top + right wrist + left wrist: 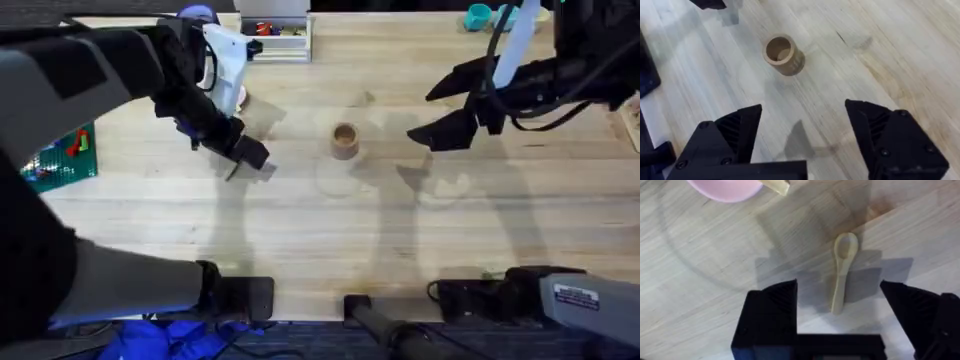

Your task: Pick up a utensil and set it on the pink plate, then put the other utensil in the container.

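Overhead, the cup is seen upright near the middle of the table, and its inside can be seen from here. The left gripper is held low at centre left, left of the cup. The right gripper is held at upper right with its jaws spread and nothing between them. A white bin with small items stands at the top edge, and a green board lies at the left edge.

In the left wrist view, the spoon is seen flat on the wood, bowl end toward the frame's top, handle end lying between the spread black fingers, which are not closed on it. At the top edge, part of the pink plate is shown, with one end of the fork beside its rim.

In the right wrist view, the cup is looked into from above and appears empty. The right fingers are parted wide above bare wood.
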Robot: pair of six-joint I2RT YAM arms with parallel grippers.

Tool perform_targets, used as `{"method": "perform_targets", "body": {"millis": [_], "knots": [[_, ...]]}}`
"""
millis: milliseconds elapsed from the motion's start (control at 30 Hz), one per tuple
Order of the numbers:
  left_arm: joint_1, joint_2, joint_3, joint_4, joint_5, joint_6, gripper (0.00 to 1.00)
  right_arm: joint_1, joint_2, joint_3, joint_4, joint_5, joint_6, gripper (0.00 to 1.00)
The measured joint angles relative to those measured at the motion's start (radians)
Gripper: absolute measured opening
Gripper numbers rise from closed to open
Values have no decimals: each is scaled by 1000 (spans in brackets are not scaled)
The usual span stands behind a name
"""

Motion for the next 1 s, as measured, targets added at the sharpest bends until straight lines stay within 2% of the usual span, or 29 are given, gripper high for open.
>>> {"method": "perform_targets", "body": {"millis": [200,600,667,867,1000], "knots": [[0,40,2,17,-8,4,982,0,0,0,0,0,0,996],[0,48,2,33,-21,6,892,0,0,0,0,0,0,997],[0,48,3,36,-25,5,809,0,0,0,0,0,0,997],[1,48,3,42,-18,8,466,0,0,0,0,0,0,997],[-3,48,3,43,-16,7,398,0,0,0,0,0,0,997]]}}
